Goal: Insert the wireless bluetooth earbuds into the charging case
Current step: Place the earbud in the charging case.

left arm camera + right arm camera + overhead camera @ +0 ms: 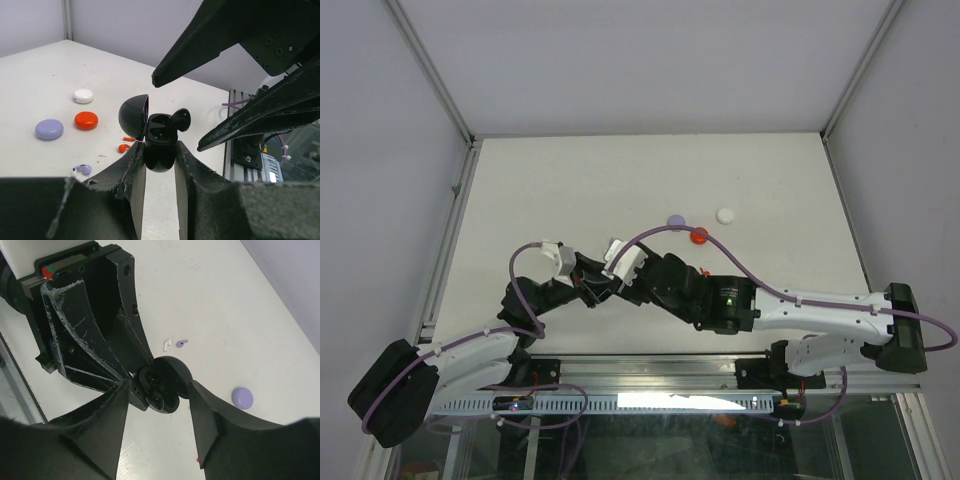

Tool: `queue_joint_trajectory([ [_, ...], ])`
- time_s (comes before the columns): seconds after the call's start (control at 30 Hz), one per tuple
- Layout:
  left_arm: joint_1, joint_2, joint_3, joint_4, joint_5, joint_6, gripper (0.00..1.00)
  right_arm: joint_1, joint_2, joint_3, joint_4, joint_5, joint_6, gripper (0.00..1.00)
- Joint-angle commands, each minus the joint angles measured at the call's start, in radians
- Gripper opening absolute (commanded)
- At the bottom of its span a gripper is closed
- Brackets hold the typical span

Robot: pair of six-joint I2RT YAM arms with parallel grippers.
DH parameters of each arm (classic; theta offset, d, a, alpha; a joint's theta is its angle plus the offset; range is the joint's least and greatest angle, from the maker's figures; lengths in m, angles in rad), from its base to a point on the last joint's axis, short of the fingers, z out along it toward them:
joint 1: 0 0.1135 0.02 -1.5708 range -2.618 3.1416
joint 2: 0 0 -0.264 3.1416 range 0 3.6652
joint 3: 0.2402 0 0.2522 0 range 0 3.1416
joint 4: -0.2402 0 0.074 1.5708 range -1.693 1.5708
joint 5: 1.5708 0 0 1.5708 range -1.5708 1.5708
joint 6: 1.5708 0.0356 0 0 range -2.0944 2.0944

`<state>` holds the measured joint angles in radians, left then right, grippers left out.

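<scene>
Top external view: much free desk (pixel 620 170) toward the far edge. The tools?
— Well, left tool (pixel 159 150) clamps black charging case (pixel 159 160), one earbud (pixel 179 120) sitting inside; right tool (pixel 160 390) stands open around it. All three views show loose earbuds (pixel 124 148).

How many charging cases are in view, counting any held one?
4: open black case in the left hand; closed white case, red case and lavender case apart on the table. More may be hidden.

Clearance: tight at centre, free along the far edge of the bench (pixel 570 170).
The right gripper (pixel 177 114), fingers spread, blocks the approach above the black case (pixel 160 159) clamped in the left gripper (pixel 159 149); three closed cases (pixel 699 237) and loose earbuds (pixel 124 148) litter the middle.
</scene>
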<state>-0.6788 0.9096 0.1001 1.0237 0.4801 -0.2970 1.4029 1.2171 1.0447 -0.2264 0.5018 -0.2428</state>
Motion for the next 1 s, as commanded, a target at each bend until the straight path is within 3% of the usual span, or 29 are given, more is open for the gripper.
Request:
queue_joint_trajectory([
  [0.0,0.011,0.001,-0.004,0.083,-0.035,0.024,0.00,-0.026,-0.030,0.067,-0.001,-0.088,0.101,0.56],
  [0.2,0.010,-0.022,-0.030,0.049,-0.108,0.029,0.00,-0.105,-0.040,0.110,-0.038,-0.107,0.195,0.61],
  [0.5,0.010,-0.171,-0.052,-0.226,-0.363,0.017,0.00,-0.359,0.014,0.026,0.007,-0.302,0.331,0.64],
  [0.67,0.011,-0.197,-0.077,-0.240,-0.362,0.000,0.00,-0.378,0.038,0.030,0.025,-0.335,0.333,0.63],
  [0.97,0.010,-0.117,-0.071,-0.086,-0.270,-0.005,0.00,-0.377,0.071,0.020,0.026,-0.412,0.311,0.64],
])
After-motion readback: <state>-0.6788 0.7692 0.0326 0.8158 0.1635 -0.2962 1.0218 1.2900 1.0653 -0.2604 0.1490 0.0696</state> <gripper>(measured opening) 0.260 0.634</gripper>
